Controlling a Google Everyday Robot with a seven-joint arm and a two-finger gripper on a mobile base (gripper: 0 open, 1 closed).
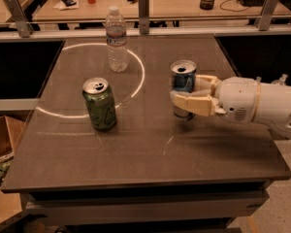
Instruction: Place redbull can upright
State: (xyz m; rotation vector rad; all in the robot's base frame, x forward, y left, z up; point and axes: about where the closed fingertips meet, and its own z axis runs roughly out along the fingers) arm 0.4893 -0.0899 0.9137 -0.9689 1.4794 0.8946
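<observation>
The redbull can [183, 77] is slim, blue and silver, with its opened top facing up. It stands upright right of the table's middle, its base at or just above the tabletop. My gripper [184, 95] reaches in from the right on a white arm [254, 101]. Its cream fingers [196, 104] close around the can's lower half, one in front and one behind.
A wider green can [100, 104] stands upright left of the middle. A clear water bottle [116, 40] stands at the back inside a white circle marked on the grey table [136, 154]. Railing posts and a cluttered desk lie behind the table.
</observation>
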